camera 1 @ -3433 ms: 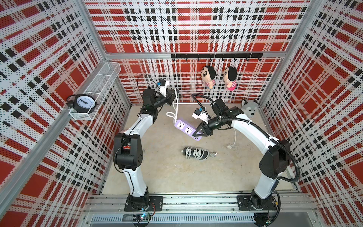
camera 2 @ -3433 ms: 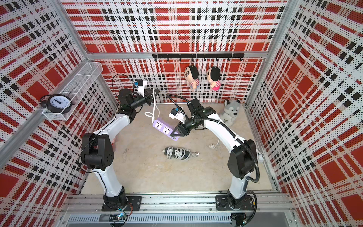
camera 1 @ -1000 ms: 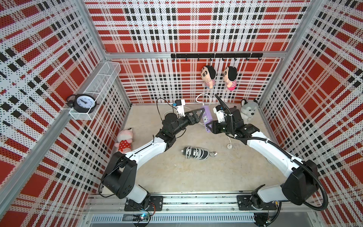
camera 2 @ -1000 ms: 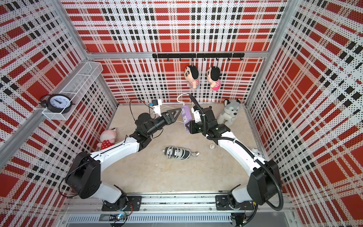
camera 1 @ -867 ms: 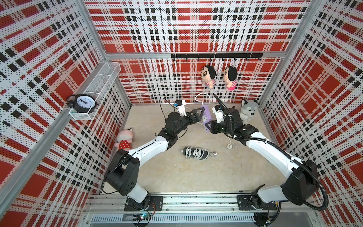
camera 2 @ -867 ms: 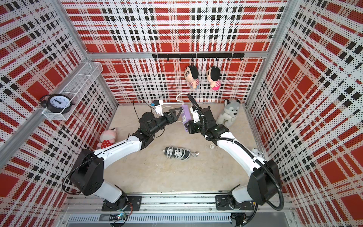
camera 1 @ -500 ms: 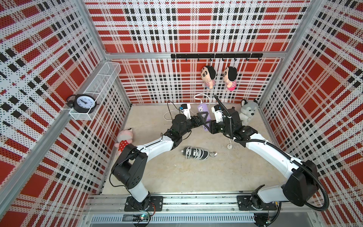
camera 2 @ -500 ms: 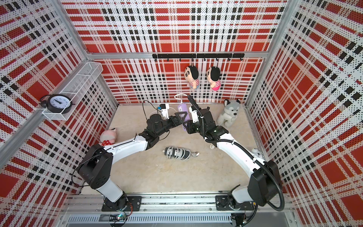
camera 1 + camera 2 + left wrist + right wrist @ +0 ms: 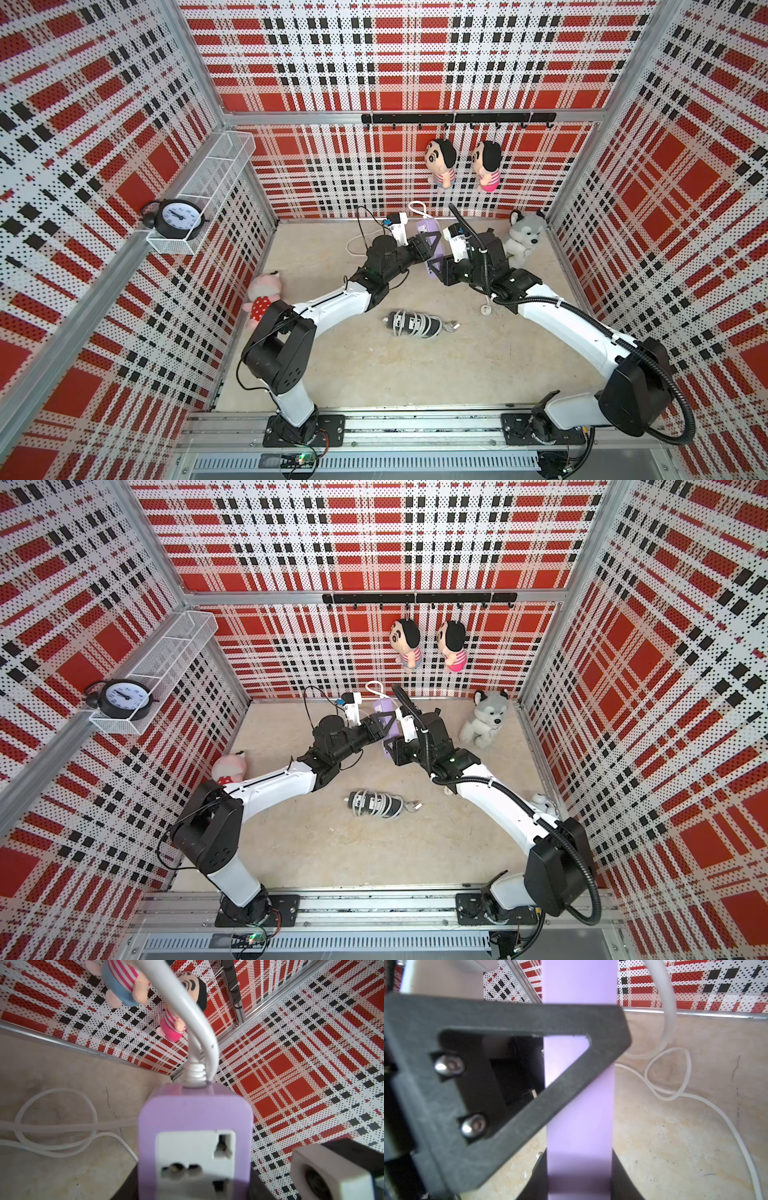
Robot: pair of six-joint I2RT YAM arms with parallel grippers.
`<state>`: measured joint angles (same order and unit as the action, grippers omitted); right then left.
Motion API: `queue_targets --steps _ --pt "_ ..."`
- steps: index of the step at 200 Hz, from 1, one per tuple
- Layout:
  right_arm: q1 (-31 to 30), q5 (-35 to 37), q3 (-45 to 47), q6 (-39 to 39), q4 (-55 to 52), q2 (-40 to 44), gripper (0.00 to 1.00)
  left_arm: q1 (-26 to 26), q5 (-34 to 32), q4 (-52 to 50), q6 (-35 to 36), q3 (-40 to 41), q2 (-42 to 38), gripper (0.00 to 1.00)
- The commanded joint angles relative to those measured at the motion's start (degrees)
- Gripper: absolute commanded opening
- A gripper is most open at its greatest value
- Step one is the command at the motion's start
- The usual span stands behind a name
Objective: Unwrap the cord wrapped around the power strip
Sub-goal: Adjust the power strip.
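Seemingly nearly done: the purple power strip (image 9: 193,1115) is gripped by the right end effector (image 9: 436,268), flanked by the left end effector (image 9: 431,248) (clamping cannot be told), its white cord (image 9: 56,1126) unwound beneath them

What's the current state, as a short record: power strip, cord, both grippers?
power strip: purple, held roughly upright between both grippers
cord: no wraps visible on the strip; arches from its top end, loose loops on the table
left gripper: appears closed on the strip's sides
right gripper: closed on its lower end
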<state>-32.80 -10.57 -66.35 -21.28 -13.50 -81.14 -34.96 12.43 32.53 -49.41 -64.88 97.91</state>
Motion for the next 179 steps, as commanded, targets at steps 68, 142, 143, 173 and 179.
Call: queue_targets --steps 68,142,143,173,179 --pt "1.16 -9.34 -0.75 2.03 1.52 2.27 0.67 4.69 6.2 -6.75 7.49 -2.03 -1.0 0.0" --pt "11.24 2.9 -4.86 5.49 -16.75 0.04 0.71 14.02 14.15 -48.52 33.62 -18.44 -0.79 0.0" --pt "11.3 3.35 -5.16 5.69 -17.27 -0.36 0.7 14.07 13.92 -49.18 34.13 -18.7 -0.75 0.0" --pt "13.08 10.17 -8.67 8.78 -20.83 -8.64 0.51 17.62 4.03 -60.44 42.11 -21.05 -2.89 0.0" --pt "13.78 10.47 -8.94 8.75 -20.88 -9.92 0.46 19.01 2.81 -61.25 42.52 -20.46 -3.58 0.0"
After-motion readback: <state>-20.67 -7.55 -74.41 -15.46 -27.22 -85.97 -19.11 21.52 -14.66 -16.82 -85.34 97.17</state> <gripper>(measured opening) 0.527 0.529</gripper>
